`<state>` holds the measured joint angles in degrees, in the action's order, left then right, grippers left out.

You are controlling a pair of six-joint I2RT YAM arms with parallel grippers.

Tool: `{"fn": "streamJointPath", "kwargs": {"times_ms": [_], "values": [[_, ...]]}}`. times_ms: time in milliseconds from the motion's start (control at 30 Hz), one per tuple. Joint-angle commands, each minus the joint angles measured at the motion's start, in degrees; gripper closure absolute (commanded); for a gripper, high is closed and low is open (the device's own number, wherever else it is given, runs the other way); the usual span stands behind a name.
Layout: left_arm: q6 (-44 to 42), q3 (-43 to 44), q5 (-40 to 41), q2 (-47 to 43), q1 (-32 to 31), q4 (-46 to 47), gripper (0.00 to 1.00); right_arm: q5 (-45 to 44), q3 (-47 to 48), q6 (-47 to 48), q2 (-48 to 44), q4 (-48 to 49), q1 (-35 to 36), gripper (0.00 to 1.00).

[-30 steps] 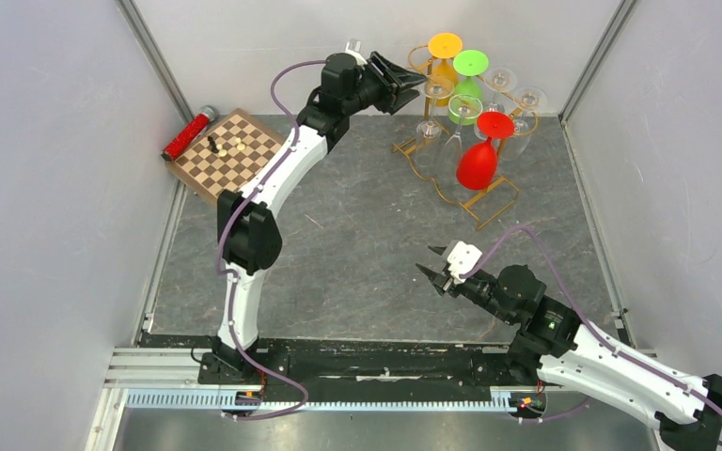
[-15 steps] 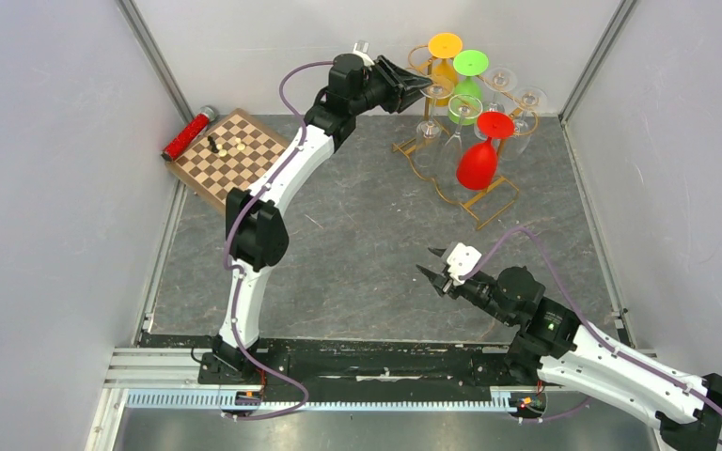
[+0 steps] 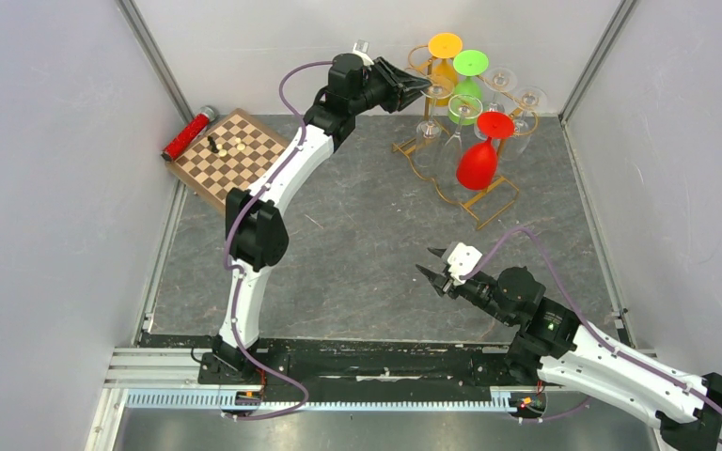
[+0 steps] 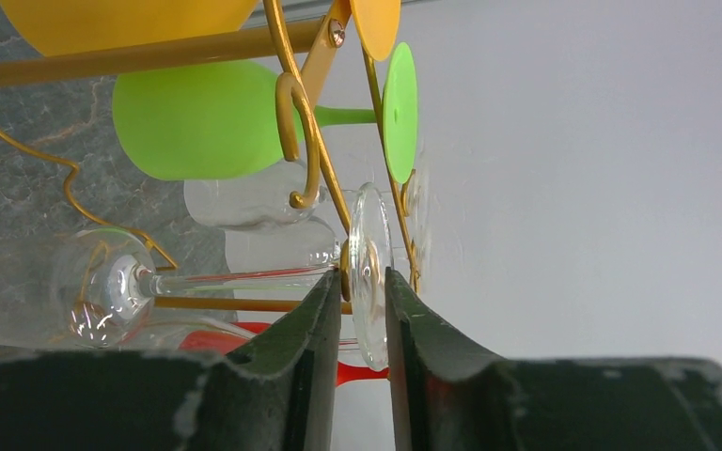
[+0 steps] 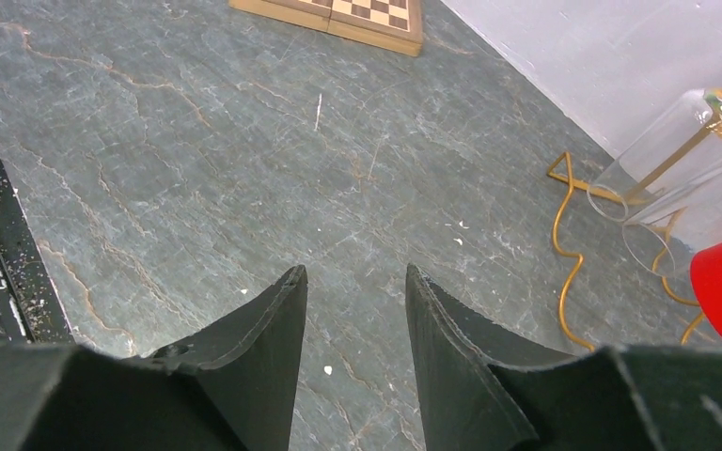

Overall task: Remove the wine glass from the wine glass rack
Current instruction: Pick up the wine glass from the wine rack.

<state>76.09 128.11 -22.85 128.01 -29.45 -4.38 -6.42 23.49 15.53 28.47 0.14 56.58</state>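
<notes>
My left gripper (image 4: 362, 282) closely brackets the round foot of a clear wine glass (image 4: 235, 279); I cannot tell whether it pinches. The glass hangs on the gold wine glass rack (image 4: 312, 141). My right gripper (image 5: 353, 272) is spread, empty, above the table (image 5: 150, 141).

Around me: grey slate-patterned tabletop (image 3: 357, 244), white flecks. Pale grey panel walls (image 3: 47, 188) on three sides, aluminium corner posts (image 3: 155, 56). Black rail (image 3: 385, 362) along near edge. Light soft, even.
</notes>
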Motion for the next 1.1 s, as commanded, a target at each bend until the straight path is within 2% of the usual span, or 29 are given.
{"fn": "streamJointPath", "kwargs": {"times_ms": [0,267,367,400,1067], "values": [[1.2,2.6,-1.1,-0.3,-0.2,0.5,0.75,-0.9,-0.3,-0.7,0.0,2.6,0.6,0.54],[1.1,2.5,-1.3,-0.6,-0.2,0.5,0.82,-1.1,-0.1,-0.8,0.3,2.7,0.8,0.54],[1.0,2.5,-1.3,-0.7,-0.2,0.4,0.97,-1.4,-0.2,-0.7,0.3,2.6,0.9,0.54],[1.0,2.5,-1.4,-0.8,-0.2,0.5,0.98,-1.4,-0.2,-0.7,0.3,2.7,0.9,0.54],[0.6,2.6,-1.8,-3.8,0.2,0.2,0.98,-2.3,0.2,-0.9,1.2,2.9,1.6,0.54]]}}
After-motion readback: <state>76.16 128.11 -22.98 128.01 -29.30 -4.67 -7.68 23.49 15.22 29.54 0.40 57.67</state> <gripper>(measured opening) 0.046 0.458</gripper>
